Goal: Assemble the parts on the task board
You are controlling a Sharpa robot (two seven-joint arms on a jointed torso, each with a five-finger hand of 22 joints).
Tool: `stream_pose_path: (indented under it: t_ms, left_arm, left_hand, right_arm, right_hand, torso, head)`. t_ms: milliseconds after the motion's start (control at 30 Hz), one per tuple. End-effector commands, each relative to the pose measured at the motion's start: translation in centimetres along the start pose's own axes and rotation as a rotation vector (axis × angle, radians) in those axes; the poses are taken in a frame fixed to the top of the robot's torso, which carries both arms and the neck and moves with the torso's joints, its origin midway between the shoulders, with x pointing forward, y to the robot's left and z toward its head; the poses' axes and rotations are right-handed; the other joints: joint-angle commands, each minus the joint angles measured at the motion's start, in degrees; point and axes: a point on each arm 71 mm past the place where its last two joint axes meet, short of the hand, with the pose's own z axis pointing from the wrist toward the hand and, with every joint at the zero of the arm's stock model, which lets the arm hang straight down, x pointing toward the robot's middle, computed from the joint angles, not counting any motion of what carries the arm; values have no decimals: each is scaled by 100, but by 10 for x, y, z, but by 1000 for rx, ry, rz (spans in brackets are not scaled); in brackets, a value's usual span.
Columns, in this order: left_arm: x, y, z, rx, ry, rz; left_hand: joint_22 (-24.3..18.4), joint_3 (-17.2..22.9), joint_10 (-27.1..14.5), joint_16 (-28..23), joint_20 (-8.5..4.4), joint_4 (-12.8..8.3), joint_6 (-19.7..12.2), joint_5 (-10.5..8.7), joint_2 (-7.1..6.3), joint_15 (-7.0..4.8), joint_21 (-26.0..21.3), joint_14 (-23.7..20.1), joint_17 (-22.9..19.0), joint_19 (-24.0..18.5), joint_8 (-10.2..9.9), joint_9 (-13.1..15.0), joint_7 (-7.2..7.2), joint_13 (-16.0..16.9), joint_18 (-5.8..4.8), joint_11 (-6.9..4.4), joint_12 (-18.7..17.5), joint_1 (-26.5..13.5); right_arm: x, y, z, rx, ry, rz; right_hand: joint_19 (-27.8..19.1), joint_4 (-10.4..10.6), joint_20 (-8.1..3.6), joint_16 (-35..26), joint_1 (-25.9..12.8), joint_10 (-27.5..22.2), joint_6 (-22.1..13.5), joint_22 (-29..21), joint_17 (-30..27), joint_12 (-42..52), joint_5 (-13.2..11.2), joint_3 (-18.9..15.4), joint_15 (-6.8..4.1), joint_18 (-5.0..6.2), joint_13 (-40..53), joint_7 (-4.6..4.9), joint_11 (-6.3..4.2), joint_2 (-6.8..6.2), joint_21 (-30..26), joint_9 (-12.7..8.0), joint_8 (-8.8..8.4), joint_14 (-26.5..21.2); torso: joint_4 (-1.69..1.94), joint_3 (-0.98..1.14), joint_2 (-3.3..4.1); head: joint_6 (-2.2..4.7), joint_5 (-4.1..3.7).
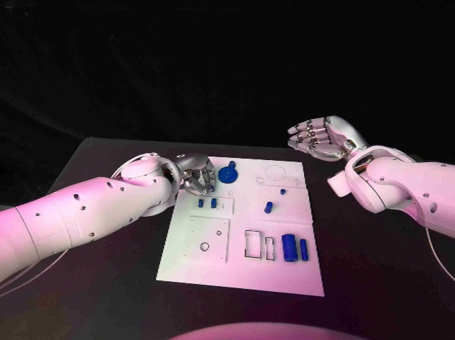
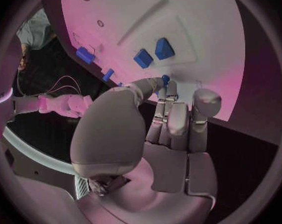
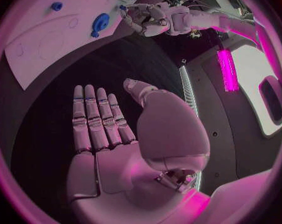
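Left hand (image 1: 192,177) pinching a small blue part (image 2: 165,79) at task board (image 1: 243,273) upper left; lower gently, keep upright; right hand (image 1: 322,137) released, fingers spread, upper right.

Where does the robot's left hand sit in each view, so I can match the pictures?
Head view: the left hand is at the far left corner of the task board.
Left wrist view: it fills the middle, fingertips over the board.
Right wrist view: seen across the table, beside the board.
Shared landmark: the white board.
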Motion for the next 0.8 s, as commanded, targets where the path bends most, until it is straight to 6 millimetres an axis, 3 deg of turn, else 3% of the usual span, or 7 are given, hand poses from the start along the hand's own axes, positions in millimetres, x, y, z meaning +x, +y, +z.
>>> stream_pose_path:
  t_ms: [33,333,600,800]
  left_arm:
    - [2,-1,0,3,15,-7]
    - [2,0,1,-4,16,-7]
    - [1,1,0,-8,2,-14]
    - [-1,1,0,2,-27,-25]
  left_hand:
    - [1,7,35,-15,-5,-34,35,-21,41,-3,20,21,-3,21,-33,-4,-4,-8,-63,3,-37,-23]
    - [-14,6,23,-5,-6,-44,9,-21,22,4,13,28,24,13,-75,-19,9,-21,-61,16,-91,-33]
    - [-211,54,-271,-71,82,-48,-387,-3,-132,141,-110,-52,-183,-105,-449,-189,175,-156,-30,189,-493,-134]
    - [-413,66,-479,-137,127,-62,-541,11,-196,202,-243,-142,-370,-219,-601,-274,219,-218,11,256,-684,-157]
  right_arm:
    - [1,1,0,-13,6,0]
    - [1,1,0,-13,6,0]
    - [1,0,0,-11,5,0]
    - [0,0,0,-8,6,0]
  right_hand:
    - [-10,-6,21,-19,-41,8,20,-5,-5,-34,22,-42,17,16,-6,374,37,13,-21,-5,-18,19]
    - [-10,-6,21,-19,-41,8,20,-5,-5,-34,22,-42,17,16,-6,374,37,13,-21,-5,-18,19]
    - [-11,-8,22,-25,-43,7,20,-14,-11,-38,21,-46,18,15,-6,374,38,15,-26,-7,-22,20]
    - [-12,-8,23,-28,-43,6,20,-18,-14,-39,21,-48,19,15,-6,375,38,15,-28,-8,-23,20]
  torso:
    - [3,0,-4]
    - [3,0,-5]
    - [4,-3,-4]
    - [2,-3,-8]
  head:
    - [1,1]
    - [11,-1]
    - [16,-4]
    - [23,-2]
